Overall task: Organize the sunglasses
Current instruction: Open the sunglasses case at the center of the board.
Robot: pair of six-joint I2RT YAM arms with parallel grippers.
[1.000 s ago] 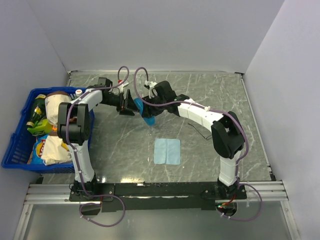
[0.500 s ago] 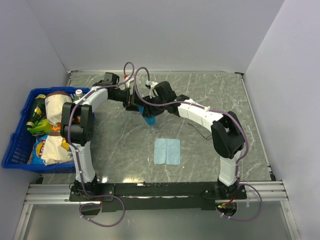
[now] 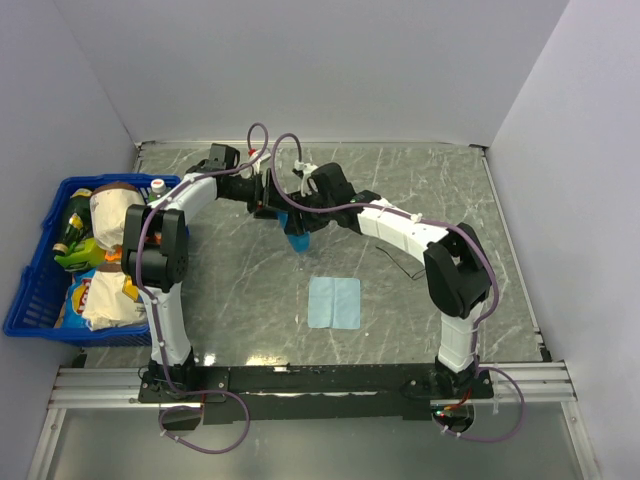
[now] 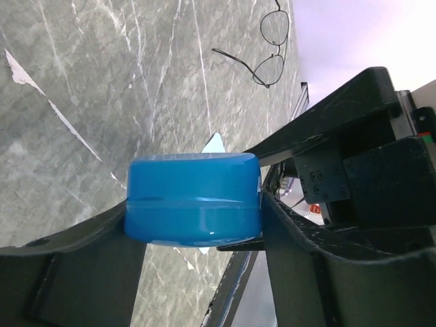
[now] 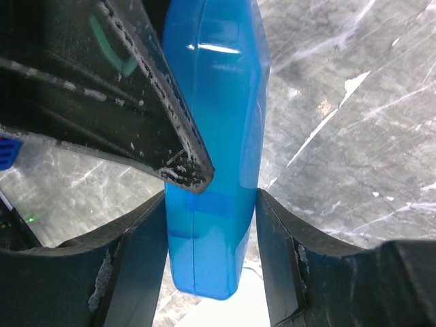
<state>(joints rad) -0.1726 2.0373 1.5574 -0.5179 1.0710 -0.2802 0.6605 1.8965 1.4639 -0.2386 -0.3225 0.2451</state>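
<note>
Marbled tabletop [image 3: 500, 220] below: the left pincer [image 4: 196, 211] and right pincer [image 5: 212, 225] each clamp the blue case [image 5: 218, 102], held between them at the far middle. The sunglasses [image 3: 400, 264] lie on the tabletop, well apart toward the right, long axis slanting. The right arm is probably nearer.

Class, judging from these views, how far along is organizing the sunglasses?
Nothing is finished yet. In hand: the left gripper and right gripper both clamp the closed case above the table. To do: the sunglasses lie on the table outside the case; it likely needs opening to take them.
</note>
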